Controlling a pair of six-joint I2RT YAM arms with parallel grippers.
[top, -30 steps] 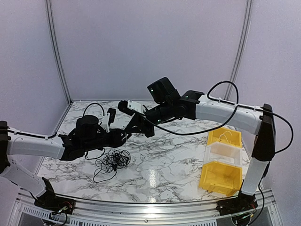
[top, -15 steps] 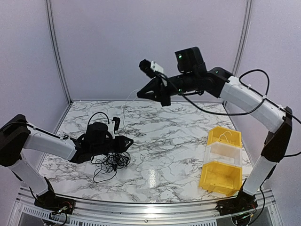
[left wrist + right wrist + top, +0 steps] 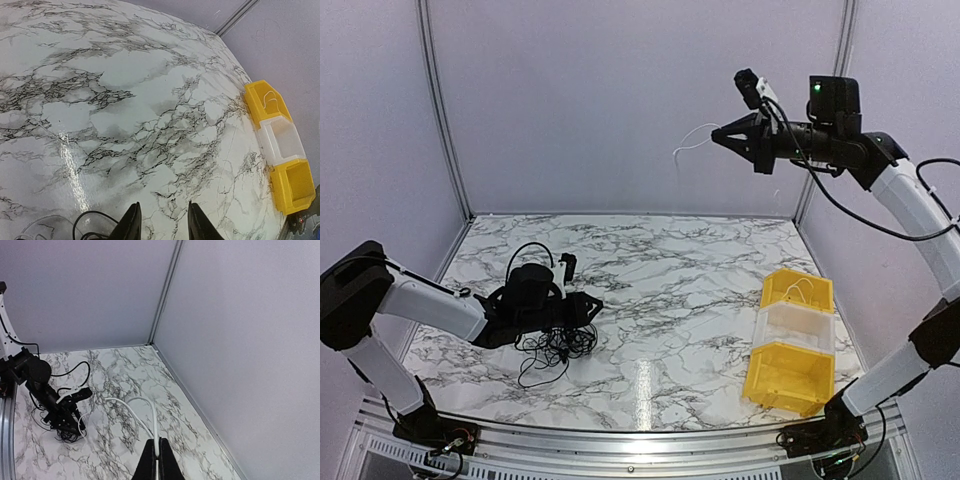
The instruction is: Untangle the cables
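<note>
white cable (image 3: 155, 426) clamped in right hand (image 3: 158, 442); left hand (image 3: 161, 212) apart, black cables (image 3: 560, 342) partly hidden beneath it

Table (image 3: 700, 280): white marble with grey and black veins.
Cable bundle (image 3: 555, 345), just beside the left gripper (image 3: 592, 303): black.
White cable (image 3: 695, 135), in the right gripper (image 3: 718, 135): plain white.
Grippers: black.
Arms (image 3: 420, 300): white shells, black joints.
Outer bins (image 3: 785, 375): yellow.
Middle bin (image 3: 798, 325): translucent white.
Walls (image 3: 620, 100): pale lilac-grey.

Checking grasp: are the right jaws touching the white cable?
Touching. Right wrist view shows the right gripper with jaws shut on the white cable.
</note>
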